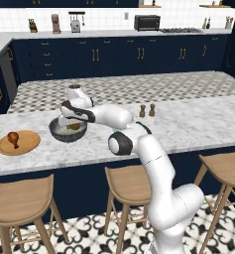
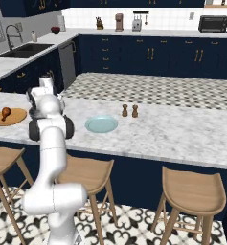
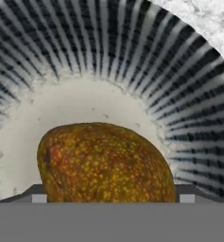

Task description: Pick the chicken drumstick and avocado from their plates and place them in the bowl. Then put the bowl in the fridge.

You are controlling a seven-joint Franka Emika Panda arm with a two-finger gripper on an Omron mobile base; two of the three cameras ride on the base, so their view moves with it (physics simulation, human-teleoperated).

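The dark grey speckled bowl (image 1: 56, 130) stands on the marble island counter, and my gripper (image 1: 69, 120) reaches down into it. In the hand view the brown-green avocado (image 3: 106, 163) sits between the two finger tips, low over the bowl's pale floor (image 3: 85, 101), with the gripper (image 3: 112, 197) shut on it. The reddish-brown drumstick (image 1: 13, 138) (image 2: 5, 113) lies on the tan wooden plate (image 1: 25, 145) (image 2: 17, 118), left of the bowl. To the right of the arm, the pale blue-green plate (image 2: 101, 124) is bare. The fridge is out of view.
Salt and pepper shakers (image 1: 146, 110) (image 2: 130, 111) stand on the counter right of the bowl. Wooden stools (image 1: 21, 201) (image 2: 194, 191) line the island's near side. A sink (image 2: 24, 50) sits in the far left counter, with navy cabinets behind.
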